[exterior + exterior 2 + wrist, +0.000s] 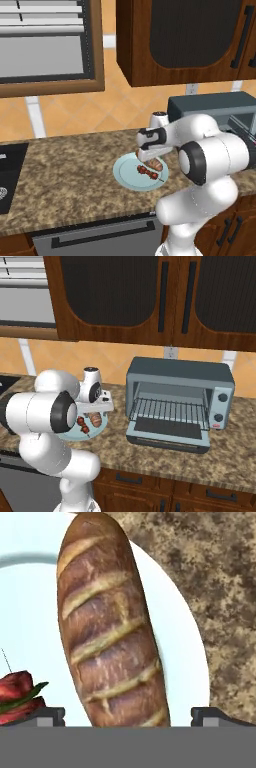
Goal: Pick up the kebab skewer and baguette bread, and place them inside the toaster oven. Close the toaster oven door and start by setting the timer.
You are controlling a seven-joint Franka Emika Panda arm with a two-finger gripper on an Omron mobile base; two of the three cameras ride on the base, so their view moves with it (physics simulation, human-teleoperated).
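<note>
Pale blue plate (pixel 127 176) on bench (pixel 65 170) holds baguette bread (pixel 110 627), kebab skewer (pixel 148 172) beside it. My hand (pixel 127 716) released, fingertips straddling bread from above. Toaster oven (pixel 180 401) beyond plate, door (pixel 167 433) down.

Tan baguette bread (pixel 112 627) and kebab skewer (pixel 149 172) lie side by side; toaster oven (pixel 180 401) door (pixel 169 435) hangs open.

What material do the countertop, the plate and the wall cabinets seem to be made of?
The speckled brown countertop looks like polished granite: mottled tan and dark flecks. The round pale blue plate looks like glazed ceramic, smooth and plain, though plastic is possible. The dark reddish-brown wall cabinets look like varnished wood with dark, perhaps glass, inset panels and black bar handles.
</note>
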